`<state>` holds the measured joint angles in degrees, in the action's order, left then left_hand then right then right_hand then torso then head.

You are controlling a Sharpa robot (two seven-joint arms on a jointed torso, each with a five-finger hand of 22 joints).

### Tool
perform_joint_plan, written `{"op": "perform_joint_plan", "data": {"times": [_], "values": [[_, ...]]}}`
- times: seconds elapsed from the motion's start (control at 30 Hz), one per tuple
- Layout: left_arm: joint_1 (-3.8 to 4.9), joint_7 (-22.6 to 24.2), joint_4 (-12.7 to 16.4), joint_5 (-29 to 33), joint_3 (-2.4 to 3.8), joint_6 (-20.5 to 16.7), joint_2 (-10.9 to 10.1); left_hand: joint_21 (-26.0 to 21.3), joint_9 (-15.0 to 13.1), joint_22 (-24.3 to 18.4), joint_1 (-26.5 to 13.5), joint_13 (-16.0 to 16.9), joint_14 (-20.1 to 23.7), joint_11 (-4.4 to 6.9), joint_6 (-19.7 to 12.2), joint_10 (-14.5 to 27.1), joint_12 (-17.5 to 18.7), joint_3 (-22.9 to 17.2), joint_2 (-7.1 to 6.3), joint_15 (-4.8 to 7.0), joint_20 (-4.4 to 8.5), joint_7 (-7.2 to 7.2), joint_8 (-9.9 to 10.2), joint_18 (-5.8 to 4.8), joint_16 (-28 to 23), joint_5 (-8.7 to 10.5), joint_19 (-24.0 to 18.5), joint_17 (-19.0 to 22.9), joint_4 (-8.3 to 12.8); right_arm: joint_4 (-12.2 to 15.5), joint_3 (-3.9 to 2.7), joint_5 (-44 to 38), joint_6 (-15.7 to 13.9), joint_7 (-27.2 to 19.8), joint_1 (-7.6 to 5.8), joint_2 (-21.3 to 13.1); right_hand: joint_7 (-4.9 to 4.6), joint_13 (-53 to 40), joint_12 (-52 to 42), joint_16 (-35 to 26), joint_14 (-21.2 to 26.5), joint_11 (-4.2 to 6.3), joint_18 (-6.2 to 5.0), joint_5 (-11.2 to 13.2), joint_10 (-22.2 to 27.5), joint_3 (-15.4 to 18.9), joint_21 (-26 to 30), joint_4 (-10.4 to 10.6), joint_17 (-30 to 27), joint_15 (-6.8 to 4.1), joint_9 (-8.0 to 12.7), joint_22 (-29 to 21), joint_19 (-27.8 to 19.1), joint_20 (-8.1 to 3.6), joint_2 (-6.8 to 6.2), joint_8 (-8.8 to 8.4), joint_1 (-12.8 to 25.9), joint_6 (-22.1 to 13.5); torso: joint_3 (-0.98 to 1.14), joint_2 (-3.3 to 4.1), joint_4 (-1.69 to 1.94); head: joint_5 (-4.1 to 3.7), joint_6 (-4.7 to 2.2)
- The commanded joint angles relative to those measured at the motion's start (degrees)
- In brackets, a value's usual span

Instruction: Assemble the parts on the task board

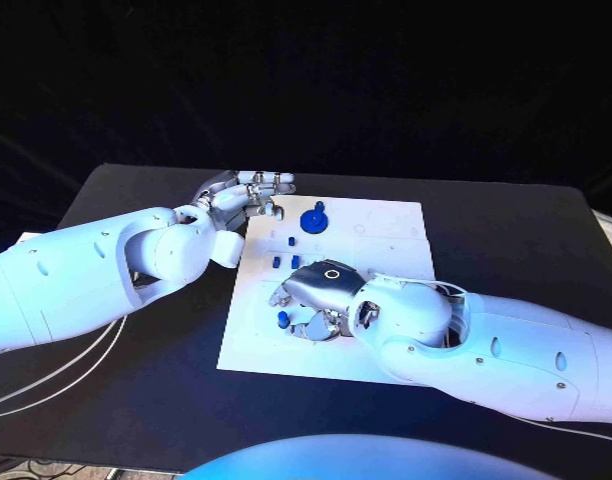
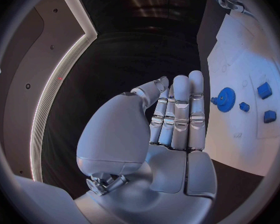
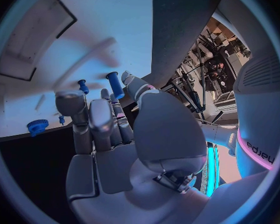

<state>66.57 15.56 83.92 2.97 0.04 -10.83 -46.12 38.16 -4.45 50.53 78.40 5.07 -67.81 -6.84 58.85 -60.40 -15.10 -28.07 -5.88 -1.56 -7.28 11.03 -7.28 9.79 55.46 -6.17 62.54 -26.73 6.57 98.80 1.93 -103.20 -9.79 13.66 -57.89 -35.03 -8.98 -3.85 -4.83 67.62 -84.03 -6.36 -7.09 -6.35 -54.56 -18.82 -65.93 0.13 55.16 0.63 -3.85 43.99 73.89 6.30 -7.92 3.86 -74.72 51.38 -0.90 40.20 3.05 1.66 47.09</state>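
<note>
The right hand (image 1: 321,295) covers the near middle of the board (image 1: 393,225); a peg (image 1: 283,320) beside it is partly hidden by its fingers, and contact cannot be told. Small parts (image 1: 293,243) mid-board are blue.

The bench (image 1: 133,200) is black and matte, and behind it hangs a black curtain (image 1: 393,80), darker towards the top. In the left wrist view, beyond the fingertips, a black curtain hangs by a curved pale light strip (image 2: 56,79) beside a grey panel (image 2: 28,59). In the right wrist view, past the thumb side of the fingers, stands cluttered equipment (image 3: 205,79) on a lit floor, with a cyan light bar (image 3: 213,164) nearer the wrist.
</note>
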Motion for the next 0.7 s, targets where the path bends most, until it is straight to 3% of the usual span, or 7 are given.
{"op": "perform_joint_plan", "data": {"times": [0.03, 0.17, 0.3, 0.47, 0.57, 0.63, 0.7], "values": [[0.02, 0.25, 0.05, -0.2, 0.03, 1.06, 0.05, -0.37, 0.08, -0.07, -0.03, -0.02, 0.38, 0.0, -0.38, 0.39, -0.32, 0.34, 0.76, 0.05, 0.19, 0.1, -0.33, 0.71, -0.27, -0.21, 0.12, 0.06, -0.01, 1.21, -0.05, 1.0, -8.37, -1.35, 0.13, -1.37, -0.24, -0.22, -1.3, -0.16, -0.37, 0.11, -0.92, -0.5, -0.17, 1.39, 0.06, -0.06, -0.12, 0.17, -0.24, 0.03, 0.52, 0.32, 0.08, 0.15, -0.46, 0.56, 0.06, -0.04, -0.02, -0.2, -0.21], [0.01, 0.26, 0.05, -0.2, 0.03, 1.03, -0.13, -0.45, 0.09, -0.12, -0.01, -0.04, 0.45, -0.01, -0.46, 0.53, -0.5, 0.46, 0.8, 0.04, 0.18, 0.12, -0.39, 0.72, -0.27, -0.21, 0.11, 0.17, 0.07, 3.72, -0.41, 2.37, -12.78, -2.24, 0.17, -4.46, -0.31, -0.5, -3.42, 0.07, -0.51, 0.49, -0.82, -1.55, -2.28, 2.35, -0.24, -0.19, -0.01, -0.11, -0.5, 0.55, 1.04, 0.14, 0.9, 0.66, -1.25, 2.38, 0.09, -0.09, -0.12, -0.41, -0.43], [-0.01, 0.31, 0.09, -0.2, 0.01, 0.94, -0.37, -0.45, 0.09, -0.12, -0.01, -0.04, 0.45, -0.01, -0.46, 0.53, -0.5, 0.46, 0.8, 0.04, 0.18, 0.12, -0.39, 0.72, -0.27, -0.21, 0.11, 0.17, 0.07, 7.02, -1.17, 5.86, -15.12, -2.03, -0.5, -9.68, 0.07, -0.81, -6.11, 0.64, -0.84, 1.15, -0.61, -3.04, -6.94, 2.83, -0.9, 0.8, 0.43, -0.52, -0.87, 1.59, 1.78, -0.19, 1.82, 1.54, -0.55, 5.29, 0.03, -0.11, -0.18, -0.71, -0.82], [-0.02, 0.32, 0.2, -0.2, -0.11, 0.83, -0.62, -0.47, 0.09, -0.13, 0.03, -0.04, 0.46, -0.01, -0.47, 0.55, -0.54, 0.46, 0.83, 0.04, 0.18, 0.11, -0.41, 0.72, -0.27, -0.22, 0.1, 0.19, 0.09, 10.17, -1.55, 14.5, -13.01, 0.61, -3.23, -17.53, 0.11, -1.61, -8.6, 2.98, -1.63, 1.99, -0.02, -2.93, -12.81, 3.39, -3.07, 2.05, 3.43, -1.15, -0.98, 5.26, 3.35, -0.66, 1.88, 1.9, 0.51, 7.2, -0.06, -0.34, -0.57, -1.61, -1.16], [-0.02, 0.4, 0.24, -0.2, -0.15, 0.73, -0.7, -0.47, 0.09, -0.13, 0.03, -0.04, 0.46, -0.01, -0.47, 0.55, -0.54, 0.46, 0.83, 0.04, 0.18, 0.11, -0.41, 0.72, -0.27, -0.22, 0.1, 0.19, 0.09, 11.76, -1.52, 17.75, -11.25, 3.04, -4.11, -21.59, 0.98, -3.62, -11.85, 5.45, -2.34, 3.15, 0.41, -3.62, -18.32, 4.94, -4.86, 3.49, 6.68, -2.05, -0.96, 8.09, 4.57, -1.43, 1.2, 2.05, 2.26, 7.76, -0.13, -0.42, -0.85, -2.33, -1.46], [-0.03, 0.48, 0.25, -0.2, -0.17, 0.65, -0.74, -0.47, 0.09, -0.13, 0.03, -0.04, 0.46, -0.01, -0.47, 0.55, -0.54, 0.46, 0.83, 0.04, 0.18, 0.11, -0.41, 0.72, -0.27, -0.22, 0.1, 0.19, 0.09, 12.8, -1.14, 19.7, -9.57, 5.77, -4.56, -24.77, 1.87, -6.73, -16.0, 6.95, -2.63, 4.21, 0.83, -5.2, -22.5, 6.97, -6.41, 4.93, 8.56, -2.86, -1.01, 10.58, 5.57, -2.35, 0.61, 2.47, 3.87, 8.23, -0.11, -0.49, -1.18, -2.77, -1.68], [-0.03, 0.53, 0.27, -0.2, -0.18, 0.62, -0.75, -0.47, 0.09, -0.13, 0.03, -0.04, 0.46, -0.01, -0.47, 0.55, -0.54, 0.46, 0.83, 0.04, 0.18, 0.11, -0.41, 0.72, -0.27, -0.22, 0.1, 0.19, 0.09, 13.13, -0.66, 20.23, -8.61, 8.15, -4.66, -26.47, 2.45, -10.06, -19.74, 7.4, -2.63, 4.8, 1.04, -6.08, -23.78, 8.55, -7.22, 6.46, 8.93, -3.35, -1.16, 11.84, 6.04, -2.93, 0.94, 3.07, 5.17, 8.8, -0.08, -0.55, -1.45, -3.03, -1.92]]}}
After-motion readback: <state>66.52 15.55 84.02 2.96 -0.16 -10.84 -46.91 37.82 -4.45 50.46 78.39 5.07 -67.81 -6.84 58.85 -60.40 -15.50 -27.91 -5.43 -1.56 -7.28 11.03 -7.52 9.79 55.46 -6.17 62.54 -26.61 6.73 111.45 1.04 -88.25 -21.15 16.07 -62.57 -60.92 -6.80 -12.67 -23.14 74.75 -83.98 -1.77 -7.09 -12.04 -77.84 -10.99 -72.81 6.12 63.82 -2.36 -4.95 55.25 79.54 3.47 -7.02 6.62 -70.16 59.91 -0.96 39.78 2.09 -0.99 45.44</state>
